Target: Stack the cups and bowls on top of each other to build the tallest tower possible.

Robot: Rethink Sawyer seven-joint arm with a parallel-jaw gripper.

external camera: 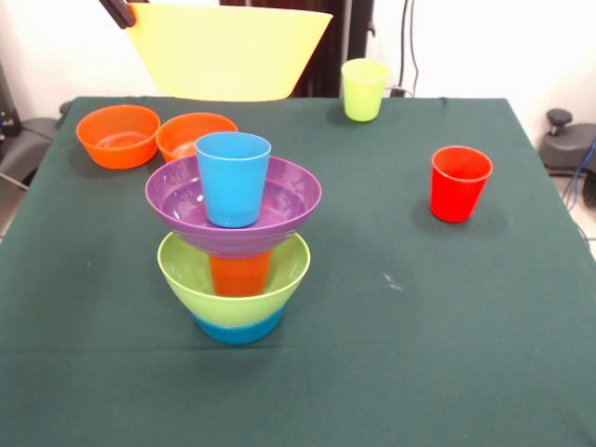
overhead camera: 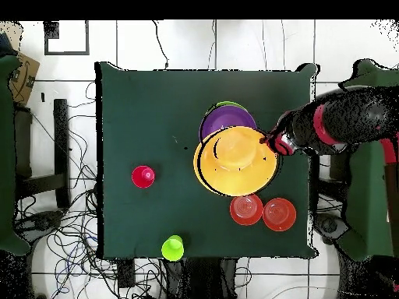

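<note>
- Gripper (external camera: 124, 13) is clamped on the rim of the yellow bowl (external camera: 228, 51) and holds it in the air; only the tips show at the top edge of the front view.
- From overhead, the yellow bowl (overhead camera: 235, 160) hangs over part of the tower, slightly off-centre, covering most of the purple bowl (overhead camera: 226, 118).
- Tower (external camera: 235, 237), bottom up: small blue bowl (external camera: 237, 328), lime green bowl (external camera: 233, 279), orange cup (external camera: 239, 274) inside the green bowl, purple bowl (external camera: 233, 207) on that cup, light blue cup (external camera: 233, 177) upright in the purple bowl.
- Blue bowl looks upright, but I can't be sure from this angle.
- Two small orange bowls (external camera: 118, 135) (external camera: 191, 135) sit just beside each other on the table (external camera: 419, 354), behind the tower.
- Yellow-green cup (external camera: 363, 88) stands upright near the far edge.
- Red cup (external camera: 459, 182) stands upright, well apart from the tower.
</note>
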